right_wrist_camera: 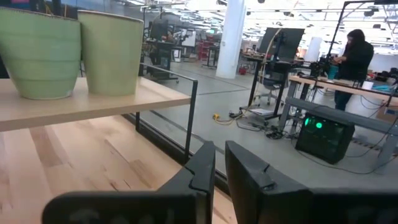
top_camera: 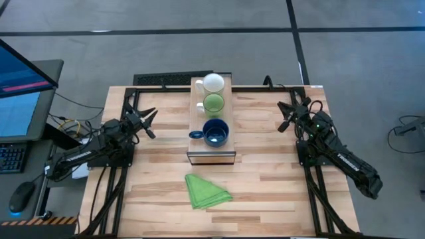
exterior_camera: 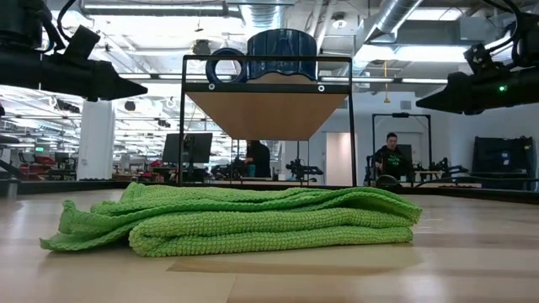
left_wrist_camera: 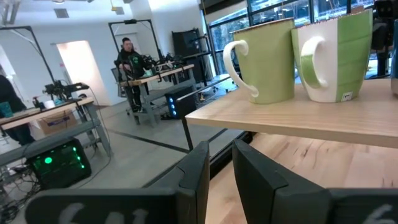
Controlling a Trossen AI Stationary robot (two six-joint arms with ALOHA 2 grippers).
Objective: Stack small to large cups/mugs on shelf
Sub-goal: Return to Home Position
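I'm seeing the small white ceramic mug (top_camera: 213, 82), light green mug (top_camera: 214, 103) and dark blue mug (top_camera: 216, 132) sitting in line on the long light-wood shelf (top_camera: 230, 110). Left gripper (top_camera: 149, 123) and right gripper (top_camera: 287, 116) are hanging either side, fingers nearly closed, empty. Risk: a homing swing clipping the shelf, toppling mugs.

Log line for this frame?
shelf: white mug, green mug, blue mug in row | left gripper: empty, left side | right gripper: empty, right side | cloth: on table
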